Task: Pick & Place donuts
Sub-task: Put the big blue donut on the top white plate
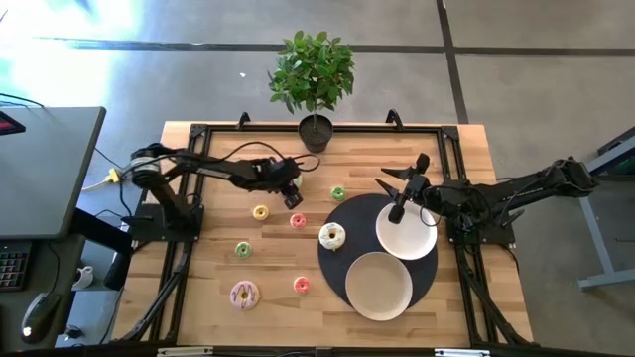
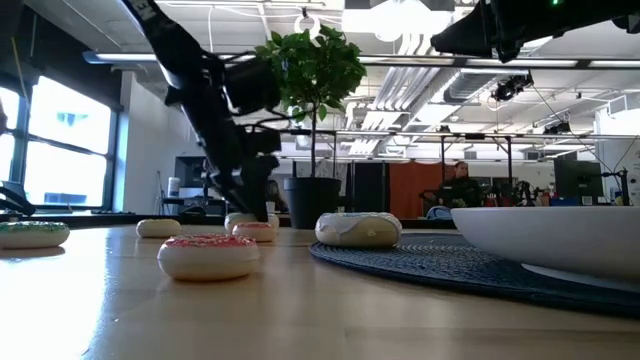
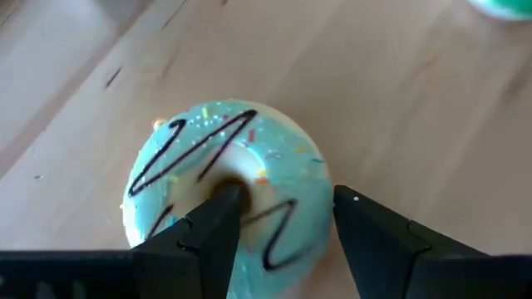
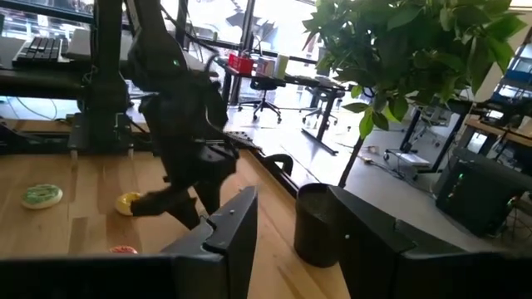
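Pale-blue frosted donut straddled by the left gripper on the wooden bench.

Dark fingers stand apart, one dipping at the ring's hole, the other just outside its rim; whether they touch it is unclear. This donut lies toward the bench's far side, near the potted plant. Scattered on the open wood around it are a green donut, a yellow donut, a small pink donut, another green one, a second pink one and a large pink-frosted donut. A white-frosted donut sits on the edge of the dark round mat, which carries two white plates, both holding nothing. The right gripper hangs above the farther plate with its fingers apart. Bare bench lies between donuts and the near edge.
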You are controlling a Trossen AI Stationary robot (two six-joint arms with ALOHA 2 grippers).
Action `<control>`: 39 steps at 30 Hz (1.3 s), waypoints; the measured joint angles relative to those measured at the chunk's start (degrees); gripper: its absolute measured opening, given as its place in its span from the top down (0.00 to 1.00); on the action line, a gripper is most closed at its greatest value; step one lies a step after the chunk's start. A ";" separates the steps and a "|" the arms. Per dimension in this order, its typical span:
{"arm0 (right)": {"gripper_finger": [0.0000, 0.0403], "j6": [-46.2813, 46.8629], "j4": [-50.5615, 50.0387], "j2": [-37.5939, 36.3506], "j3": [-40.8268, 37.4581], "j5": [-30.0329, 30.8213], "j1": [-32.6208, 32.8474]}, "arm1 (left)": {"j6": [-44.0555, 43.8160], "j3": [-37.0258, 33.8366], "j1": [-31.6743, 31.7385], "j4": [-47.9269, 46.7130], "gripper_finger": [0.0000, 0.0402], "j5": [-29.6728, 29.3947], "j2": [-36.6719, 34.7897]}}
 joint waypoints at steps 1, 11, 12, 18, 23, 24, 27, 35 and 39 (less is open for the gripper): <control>0.65 0.04 -0.07 0.00 0.00 0.00 0.02 | 0.00 0.43 -0.02 0.05 0.54 -0.59 1.02; 0.65 4.50 -1.40 0.00 0.00 -0.31 0.04 | -0.94 4.49 -0.15 -0.56 0.91 2.21 2.75; 0.65 4.50 -1.40 0.00 0.00 -0.28 0.04 | -0.98 5.32 -0.15 -0.53 0.94 4.12 2.21; 0.65 8.24 -0.97 0.00 0.00 4.51 0.04 | -0.93 14.42 -1.50 0.01 0.93 12.39 1.53; 0.65 9.14 -5.71 -2.27 -0.02 16.60 1.01 | 2.00 22.23 -5.31 2.24 0.90 15.70 2.99; 0.65 9.82 -6.71 -3.05 -0.02 19.51 1.36 | 2.72 23.21 -6.23 3.21 0.90 16.56 2.99; 0.65 11.70 -9.58 -5.44 0.00 28.47 2.63 | 4.36 25.21 -9.17 9.45 0.90 17.34 4.61; 0.65 11.48 -21.77 -11.78 0.00 20.12 6.56 | 4.11 31.04 -13.48 12.24 0.90 16.99 13.50; 0.65 16.43 -29.10 -16.44 0.00 6.81 9.66 | 3.53 36.31 -13.46 14.07 0.90 17.05 21.28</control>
